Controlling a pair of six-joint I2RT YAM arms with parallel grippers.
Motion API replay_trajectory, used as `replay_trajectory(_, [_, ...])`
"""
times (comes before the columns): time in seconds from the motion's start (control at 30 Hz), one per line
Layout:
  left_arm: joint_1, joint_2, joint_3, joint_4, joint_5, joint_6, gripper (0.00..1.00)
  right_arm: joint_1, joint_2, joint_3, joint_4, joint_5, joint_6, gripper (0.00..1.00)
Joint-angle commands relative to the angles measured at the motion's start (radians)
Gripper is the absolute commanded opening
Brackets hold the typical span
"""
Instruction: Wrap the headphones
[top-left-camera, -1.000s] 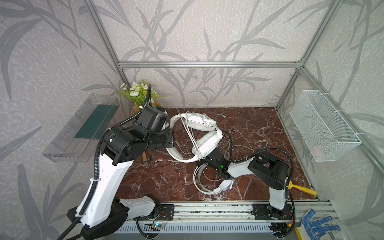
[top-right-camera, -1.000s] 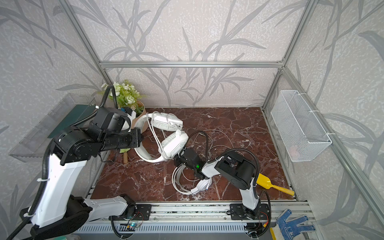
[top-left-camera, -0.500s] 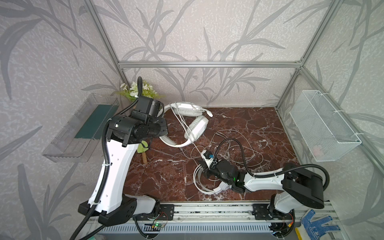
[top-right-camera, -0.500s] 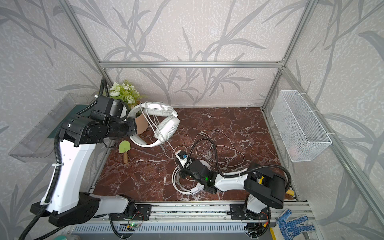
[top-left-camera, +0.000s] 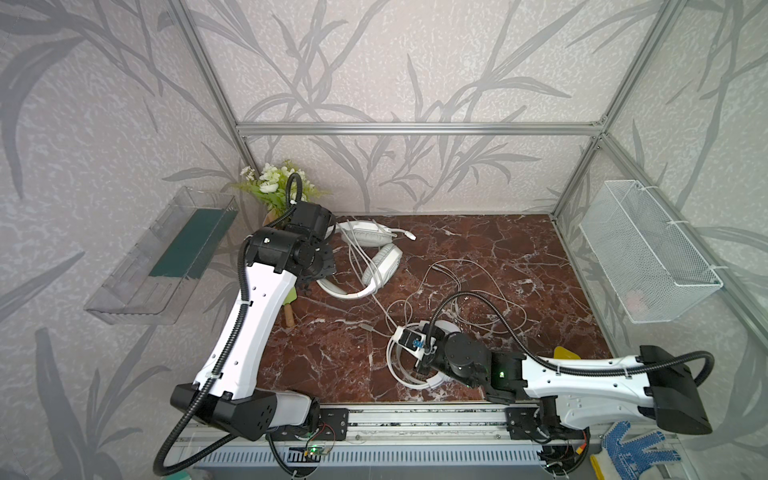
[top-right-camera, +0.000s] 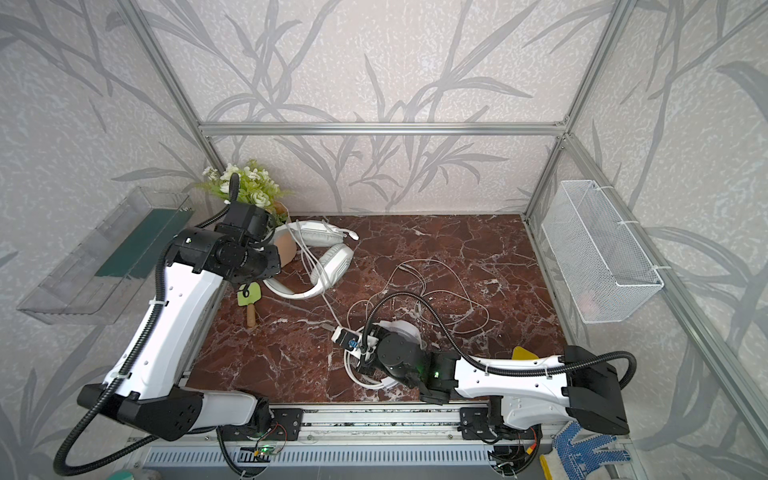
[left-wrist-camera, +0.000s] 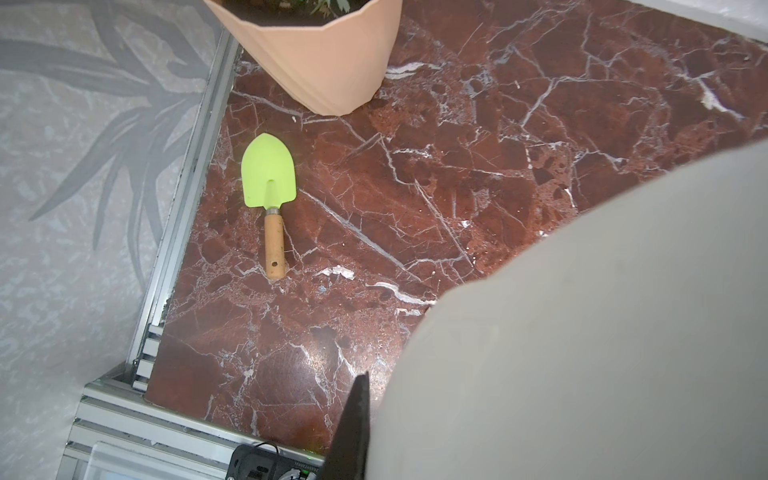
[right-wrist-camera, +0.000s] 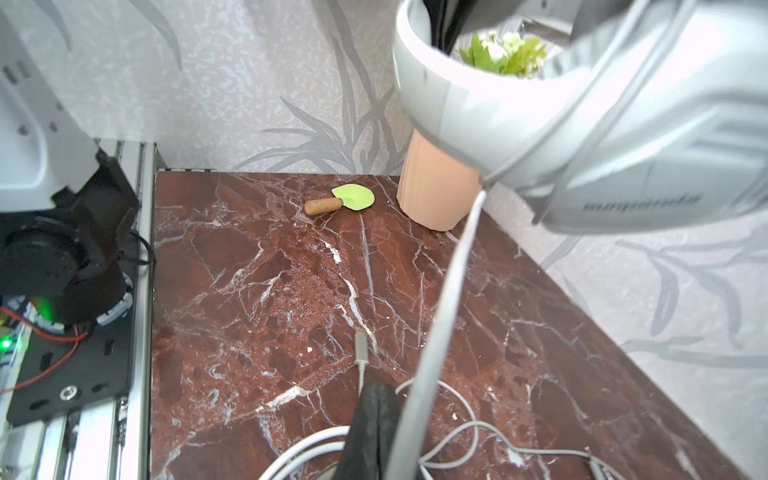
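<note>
My left gripper is shut on the band of the greyish-white headphones, held above the marble floor near the back left. In the left wrist view the pale headphones fill one side beside one dark finger. Their thin cable runs taut down to my right gripper. In the right wrist view that gripper is shut, with the cable coming out beside its jaws and rising to the headphones. A glossy white pair of headphones lies under my right wrist.
Loose cable loops sprawl mid-floor, and a plug lies just ahead of my right jaws. A potted plant and green trowel sit at the left. A wire basket hangs right, a clear tray left.
My left arm has carried the greyish-white headphones down towards the pot, drawing the cable out. My right arm has stretched out low, its gripper staying by the front headphones.
</note>
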Motion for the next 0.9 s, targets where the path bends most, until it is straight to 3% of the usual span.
replay_trajectory(0.0, [0.013, -0.007, -0.041, 0.12, -0.005, -0.027, 0.0, 0.041, -0.063, 0.036, -0.135, 0.068, -0.154, 0.0])
replay_trajectory(0.17, [0.013, 0.009, -0.132, 0.159, 0.057, -0.014, 0.0, 0.052, -0.094, 0.073, -0.161, 0.128, -0.279, 0.0])
replay_trajectory(0.53, [0.012, -0.024, -0.341, 0.218, 0.106, -0.008, 0.0, 0.05, 0.043, 0.158, 0.15, 0.34, -0.608, 0.03])
replay_trajectory(0.73, [0.012, -0.044, -0.389, 0.23, 0.117, -0.004, 0.0, 0.012, 0.1, 0.198, 0.275, 0.347, -0.666, 0.13])
replay_trajectory(0.87, [0.012, -0.063, -0.411, 0.235, 0.121, -0.001, 0.0, -0.04, 0.094, 0.203, 0.319, 0.304, -0.623, 0.2])
